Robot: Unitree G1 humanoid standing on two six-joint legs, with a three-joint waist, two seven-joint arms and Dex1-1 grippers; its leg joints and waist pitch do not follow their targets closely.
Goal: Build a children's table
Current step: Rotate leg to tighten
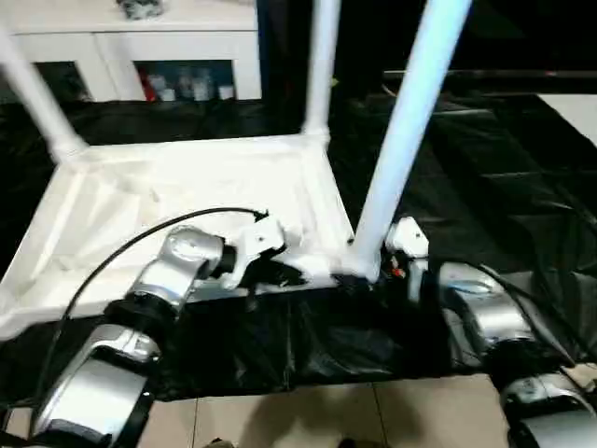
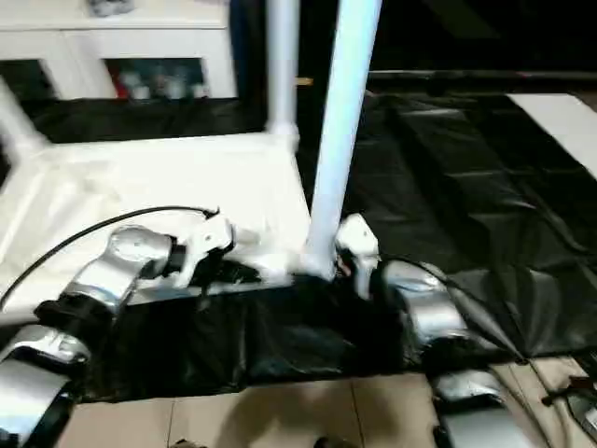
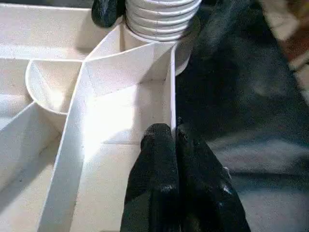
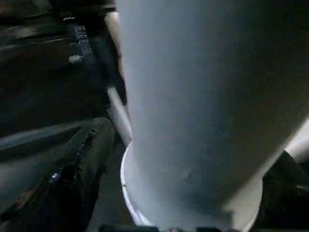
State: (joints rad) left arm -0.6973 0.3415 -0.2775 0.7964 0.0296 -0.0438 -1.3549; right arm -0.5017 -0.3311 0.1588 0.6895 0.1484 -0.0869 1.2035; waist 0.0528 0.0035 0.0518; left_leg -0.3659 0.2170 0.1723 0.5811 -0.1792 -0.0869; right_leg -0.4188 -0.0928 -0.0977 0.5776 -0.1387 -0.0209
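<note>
1. The white plastic tabletop [image 1: 177, 201] lay upside down on black plastic sheeting [image 1: 485, 187], its ribbed underside facing up, with thin raised walls dividing it into shallow cells. Its long axis ran across the scene from left to right.
2. At the far left corner, a white tube leg [image 1: 33, 93] rose from its rounded socket and leaned up and to the left, out of the picture.
3. The left gripper [image 3: 174, 140] rested at the tabletop's near rim, its two black fingers pressed together on the thin upright edge wall, one finger on each side of it. The left silver forearm [image 1: 140, 317] reached in from the lower left, with a black cable [image 1: 121, 247] arching over it.
4. At the far right corner, a second leg [image 1: 322, 56] stood nearly upright in its socket.
5. At the near right corner, a third leg [image 1: 410, 121] stood in its socket [image 3: 186, 41], tilted slightly to the right toward its top; in the left wrist view its lower end showed ridged rings.
6. The right gripper [image 1: 396, 257] sat just beside the base of that near leg. Its fingers were partly spread, not closed on the leg.
7. Behind the sheeting stood a white cabinet [image 1: 140, 51] with glass doors.
</note>
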